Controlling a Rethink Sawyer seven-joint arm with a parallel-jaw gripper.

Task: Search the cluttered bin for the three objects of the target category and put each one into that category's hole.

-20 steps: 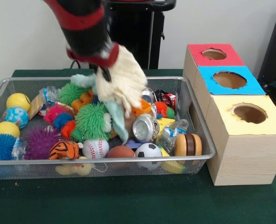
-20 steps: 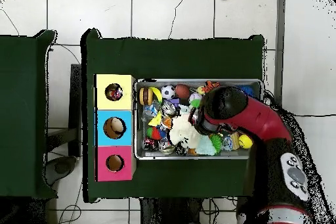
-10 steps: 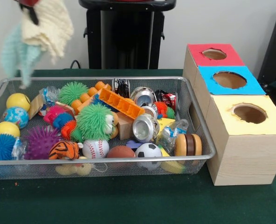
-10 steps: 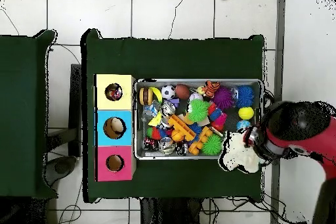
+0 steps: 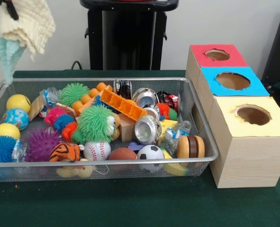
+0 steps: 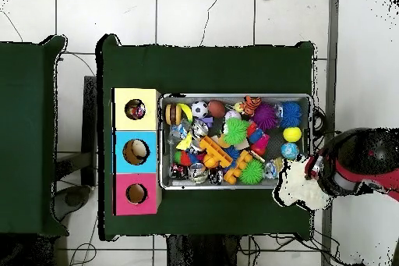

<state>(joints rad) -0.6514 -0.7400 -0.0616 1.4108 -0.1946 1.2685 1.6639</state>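
The tool (image 5: 8, 7) grips a cream cloth (image 5: 24, 23) and a pale blue cloth (image 5: 3, 49), both hanging above the wire bin's (image 5: 102, 163) ten o'clock corner. At three o'clock of the bin, on the green surface (image 5: 130, 203), stands the box (image 5: 246, 151) with three holes.

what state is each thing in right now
pincer: shut on the cloths, raised beyond the bin's end
cloths: hanging in the air, clear of the bin
bin: on the table, full of toys and cans
yellow hole: something inside
blue hole: something inside
red hole: looks empty
silver can: on its side
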